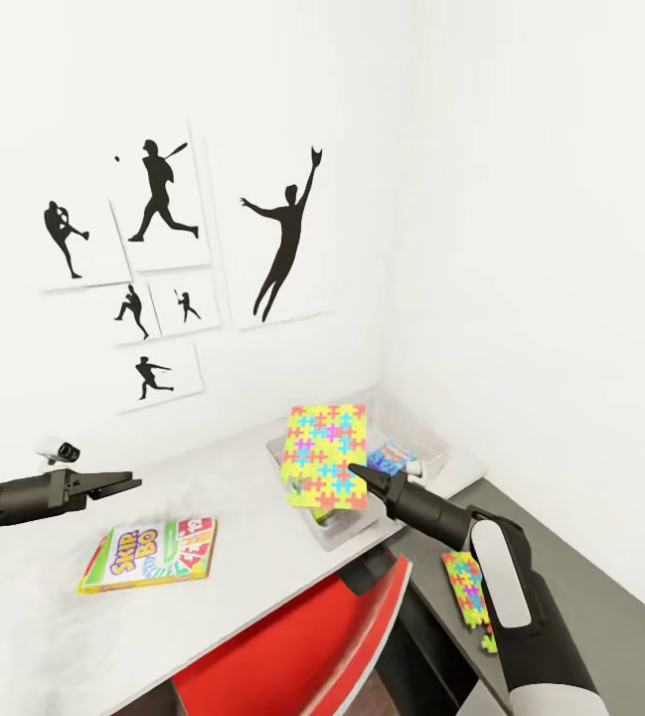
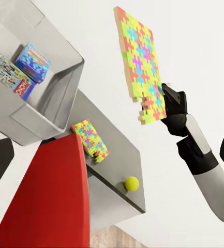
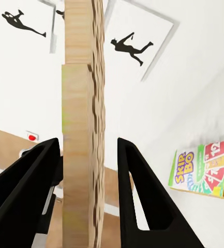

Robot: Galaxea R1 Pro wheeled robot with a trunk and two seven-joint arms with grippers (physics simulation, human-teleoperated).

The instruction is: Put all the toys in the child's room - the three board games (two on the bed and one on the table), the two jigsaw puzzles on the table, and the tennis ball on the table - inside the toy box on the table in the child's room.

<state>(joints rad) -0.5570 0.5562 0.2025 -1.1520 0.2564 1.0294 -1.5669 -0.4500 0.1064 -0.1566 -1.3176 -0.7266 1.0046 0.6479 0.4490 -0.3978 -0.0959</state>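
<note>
Multicoloured jigsaw puzzle (image 1: 325,453), upright, long axis vertical, clamped in right tool (image 1: 366,475).

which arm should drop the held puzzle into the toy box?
Right. The right gripper already holds the jigsaw puzzle upright above the toy box. The left gripper is empty, farther off, above the Skip-Bo box.

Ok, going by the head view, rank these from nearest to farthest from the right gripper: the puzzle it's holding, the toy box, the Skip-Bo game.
1. Held jigsaw puzzle: in the right gripper, upright above the bin.
2. Toy box: just behind and below the gripper, in the table's far corner.
3. Skip-Bo game: flat on the table, well over toward the left gripper.
</note>
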